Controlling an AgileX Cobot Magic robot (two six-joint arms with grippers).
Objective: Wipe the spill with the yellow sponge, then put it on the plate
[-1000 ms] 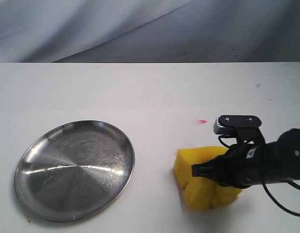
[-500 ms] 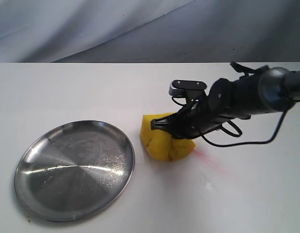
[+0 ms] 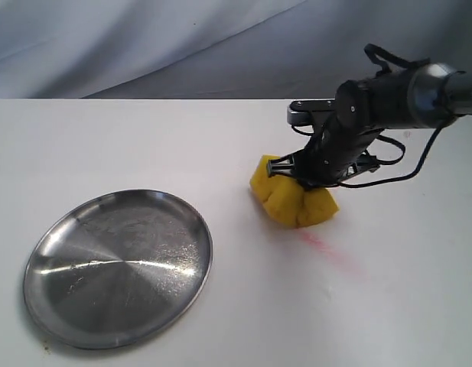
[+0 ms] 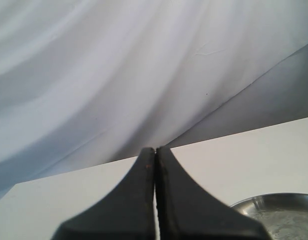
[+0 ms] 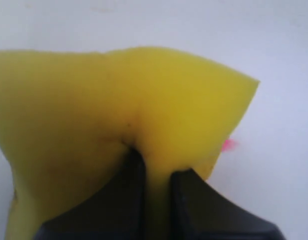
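My right gripper (image 3: 308, 180) is shut on the yellow sponge (image 3: 285, 200), pinching it from above so the foam bulges on both sides. The sponge rests against the white table, right of centre. In the right wrist view the sponge (image 5: 119, 110) fills most of the picture, with the gripper (image 5: 156, 162) squeezing a fold of it. The steel plate (image 3: 117, 267) lies at the front left, well apart from the sponge. The spill shows as a pink-red streak on the table in front of the sponge. My left gripper (image 4: 155, 149) is shut on nothing, with the plate's rim (image 4: 278, 205) beside it.
A faint pink-red streak (image 3: 327, 248) runs across the table in front of the sponge, and a pink spot (image 5: 228, 145) shows beside the sponge. A grey-white cloth backdrop (image 3: 220, 46) hangs behind the table's far edge.
The right gripper has dragged the sponge from the front right toward the middle, then back and to the right. A pink-red streak now shows where it passed.
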